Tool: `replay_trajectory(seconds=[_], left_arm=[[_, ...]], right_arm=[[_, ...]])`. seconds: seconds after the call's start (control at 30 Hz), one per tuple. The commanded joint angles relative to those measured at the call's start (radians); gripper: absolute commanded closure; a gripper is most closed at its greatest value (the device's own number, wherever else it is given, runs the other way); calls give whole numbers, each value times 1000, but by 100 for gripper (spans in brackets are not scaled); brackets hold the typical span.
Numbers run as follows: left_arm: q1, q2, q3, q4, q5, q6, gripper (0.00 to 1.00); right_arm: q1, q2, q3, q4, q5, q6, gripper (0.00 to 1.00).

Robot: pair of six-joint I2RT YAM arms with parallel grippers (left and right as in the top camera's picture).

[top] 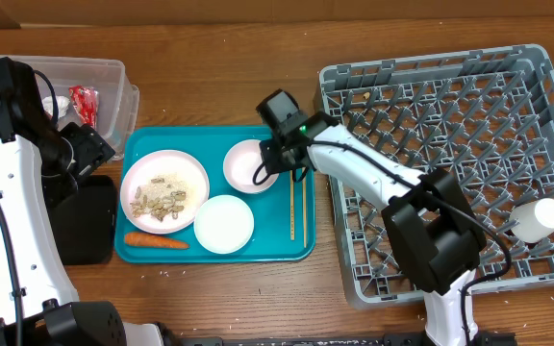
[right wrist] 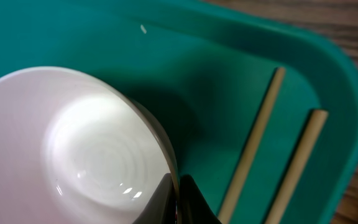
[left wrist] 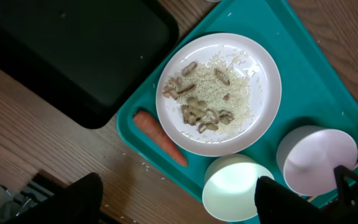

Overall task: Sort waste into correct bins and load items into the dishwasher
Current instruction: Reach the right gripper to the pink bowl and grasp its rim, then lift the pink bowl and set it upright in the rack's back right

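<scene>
One bowl [right wrist: 73, 143], partly out of frame.

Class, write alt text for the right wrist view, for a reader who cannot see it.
The right gripper pinches the rim of an empty white bowl standing on a teal tray, seen close up. Two wooden chopsticks lie side by side on the tray beside the bowl.

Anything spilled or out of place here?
A few rice grains lie spilled on the table just past the tray edge near the carrot. In the rack, a cup lies on its side.
</scene>
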State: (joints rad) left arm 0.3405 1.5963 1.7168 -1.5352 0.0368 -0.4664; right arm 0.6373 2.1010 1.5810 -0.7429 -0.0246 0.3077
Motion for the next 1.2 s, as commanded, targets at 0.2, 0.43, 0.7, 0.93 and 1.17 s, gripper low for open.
replay_trajectory(seconds=[0.2,0.43,0.7,0.93,1.17], left_arm=[[3,-1,16,45,0,-13,20],[3,-1,16,148,-15,-13,15],[3,-1,16,232,-34,-13,13],[3,-1,16,231,-47,-13,13],[3,-1,16,238,-45,-29,13]], right_arm=[[-177,-270,289,-85,36,-151,96],[-369,-369,339,-150,228,-164,96],[-600,-350,330,-251,670,-181,96],[-711,-280,294,-285,1147,-136,96],[-730,-243,186,-300,1292,-13,96]])
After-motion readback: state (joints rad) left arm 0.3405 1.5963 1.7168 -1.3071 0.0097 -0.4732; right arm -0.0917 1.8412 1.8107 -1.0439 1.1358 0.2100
